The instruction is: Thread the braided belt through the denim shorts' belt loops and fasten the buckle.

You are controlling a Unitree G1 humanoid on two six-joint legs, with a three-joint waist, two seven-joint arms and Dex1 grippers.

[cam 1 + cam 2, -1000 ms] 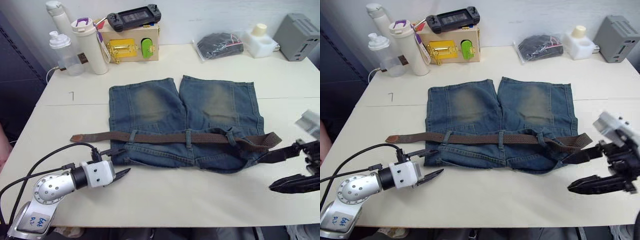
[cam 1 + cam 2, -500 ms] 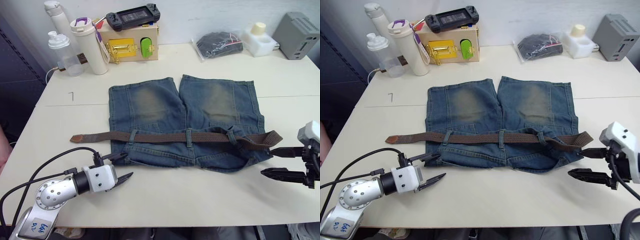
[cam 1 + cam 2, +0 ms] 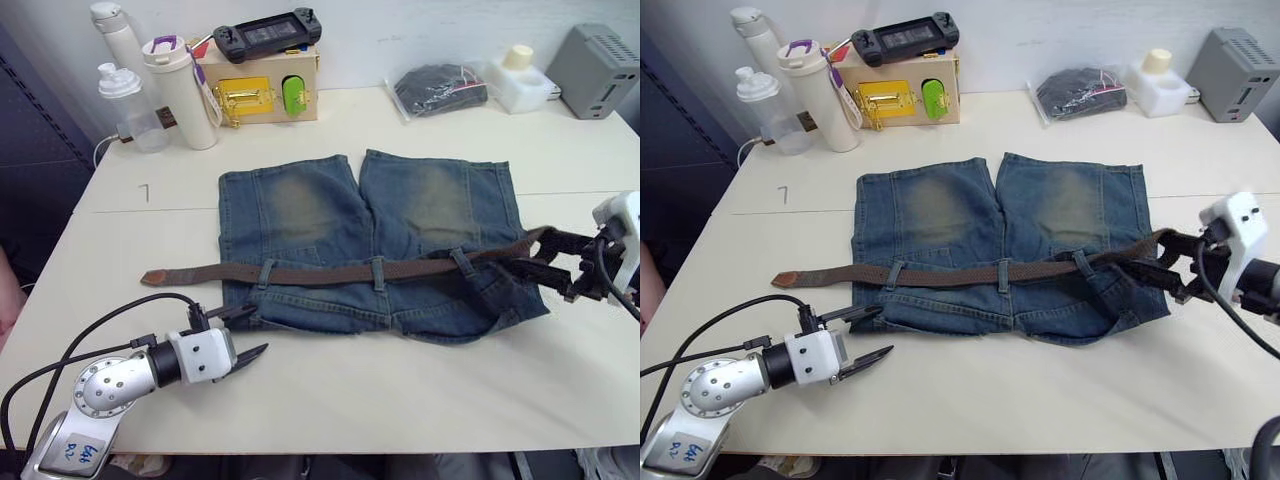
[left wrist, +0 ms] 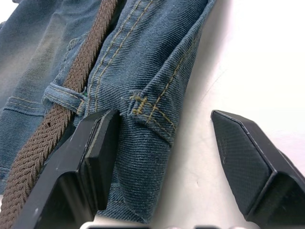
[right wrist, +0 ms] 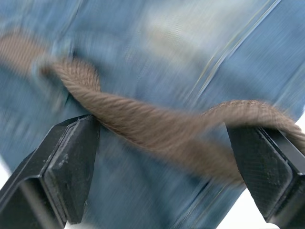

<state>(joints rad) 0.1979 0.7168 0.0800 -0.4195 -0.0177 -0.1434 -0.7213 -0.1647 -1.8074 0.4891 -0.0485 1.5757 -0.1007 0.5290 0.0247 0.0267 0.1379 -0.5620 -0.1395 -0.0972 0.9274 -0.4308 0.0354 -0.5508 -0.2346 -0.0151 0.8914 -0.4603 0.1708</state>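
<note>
R pincer (image 3: 1168, 262) open around belt (image 3: 970, 273) end over shorts (image 3: 1000, 250); L pincer (image 3: 242, 334) open at shorts' corner, on table (image 3: 400, 400).

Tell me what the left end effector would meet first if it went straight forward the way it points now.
Most likely the shorts. The left end effector is open, and the folded waistband corner lies between its fingers, so it would meet denim at once. The belt lies just past one finger; depth is not fully clear.

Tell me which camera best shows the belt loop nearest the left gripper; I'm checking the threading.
The left wrist view: the belt loop sits close up, wrapped over the braided belt. Both eye views show the same loop small and from above. The right wrist view shows blurred belt and denim.
</note>
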